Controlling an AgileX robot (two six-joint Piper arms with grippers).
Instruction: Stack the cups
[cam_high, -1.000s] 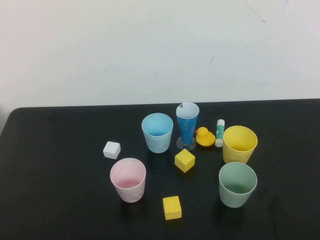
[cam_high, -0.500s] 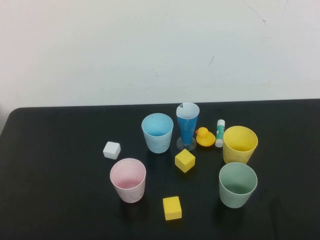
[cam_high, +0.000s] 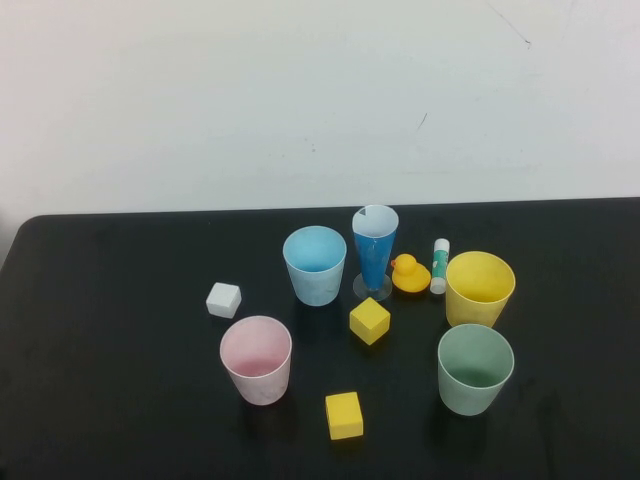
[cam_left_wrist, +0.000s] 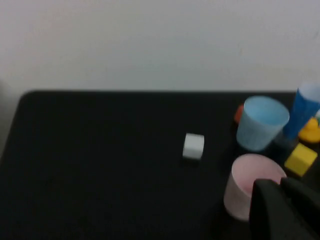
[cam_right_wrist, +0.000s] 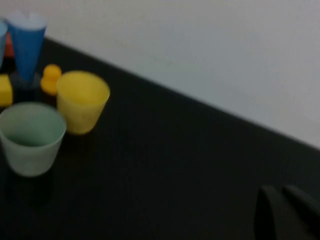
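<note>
Pastel cups (cam_high: 315, 265) stay unmoved and unstacked; left end effector (cam_left_wrist: 285, 210) and right end effector (cam_right_wrist: 285, 212) remain closed and empty.

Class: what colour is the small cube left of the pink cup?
White: the cube shows best in the high view.

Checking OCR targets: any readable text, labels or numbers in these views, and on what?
No readable text anywhere.
Glue stick: green label, print too small to read.
Cups, e.g. pink cup: plain.
Cubes, e.g. white cube: plain.
Left gripper, right gripper: shut, unmarked.
</note>
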